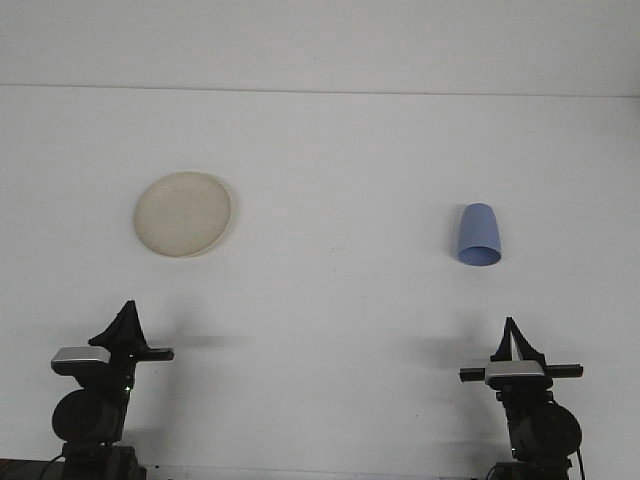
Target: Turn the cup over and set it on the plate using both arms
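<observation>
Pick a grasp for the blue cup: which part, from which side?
Grip the cup across its side wall, about mid-height. It seems to lie on its side, its wider open rim facing the near side and narrower closed base away, so the rim could be pinched too. Probably come from the near side with the right hand, which sits almost directly before it.

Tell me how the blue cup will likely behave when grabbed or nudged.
The blue cup looks like thin plastic, so probably light and easily shoved. It lies on its side, so it may roll when nudged. Its smooth tapered wall might slip out of closing jaws.
</observation>
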{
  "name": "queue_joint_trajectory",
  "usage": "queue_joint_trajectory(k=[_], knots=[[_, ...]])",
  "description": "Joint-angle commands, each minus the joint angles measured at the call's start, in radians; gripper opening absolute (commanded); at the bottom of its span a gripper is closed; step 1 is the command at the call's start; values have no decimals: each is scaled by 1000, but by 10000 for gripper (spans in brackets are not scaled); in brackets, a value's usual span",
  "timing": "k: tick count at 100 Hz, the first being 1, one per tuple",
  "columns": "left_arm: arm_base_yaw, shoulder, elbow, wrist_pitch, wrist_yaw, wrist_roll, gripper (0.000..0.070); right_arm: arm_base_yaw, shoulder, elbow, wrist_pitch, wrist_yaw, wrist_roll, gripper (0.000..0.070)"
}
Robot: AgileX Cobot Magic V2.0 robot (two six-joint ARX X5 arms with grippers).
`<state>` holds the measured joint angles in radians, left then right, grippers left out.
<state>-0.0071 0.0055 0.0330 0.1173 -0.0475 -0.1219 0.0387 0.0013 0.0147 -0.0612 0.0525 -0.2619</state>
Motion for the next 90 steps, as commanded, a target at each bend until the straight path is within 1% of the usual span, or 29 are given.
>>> queue_joint_trajectory(k=[1, 7, 34, 45, 54, 64, 69, 81, 84, 90], knots=[[-1, -1, -19, 11, 0, 0, 12, 1, 0, -2, 18, 3, -72, 5], [-1, -1, -19, 12, 0, 0, 12, 0, 0, -2, 32, 3, -106, 5], [-1, -1, -19, 12, 0, 0, 12, 0, 0, -2, 77, 0, -105, 5], [-1, -1, -19, 12, 0, 0, 12, 1, 0, -2, 84, -8, -57, 5], [-1, -1, -19, 12, 0, 0, 12, 1, 0, -2, 84, -8, 8, 5], [-1, -1, -19, 12, 0, 0, 12, 1, 0, -2, 85, -8, 108, 5], [-1, -1, -19, 12, 0, 0, 12, 1, 0, -2, 84, -8, 175, 5], [-1, -1, -19, 12, 0, 0, 12, 1, 0, -2, 84, -6, 386, 5], [-1, -1, -19, 11, 0, 0, 12, 1, 0, -2, 89, 1, 422, 4], [-1, -1, -19, 11, 0, 0, 12, 1, 0, 3, 87, 0, 465, 4]])
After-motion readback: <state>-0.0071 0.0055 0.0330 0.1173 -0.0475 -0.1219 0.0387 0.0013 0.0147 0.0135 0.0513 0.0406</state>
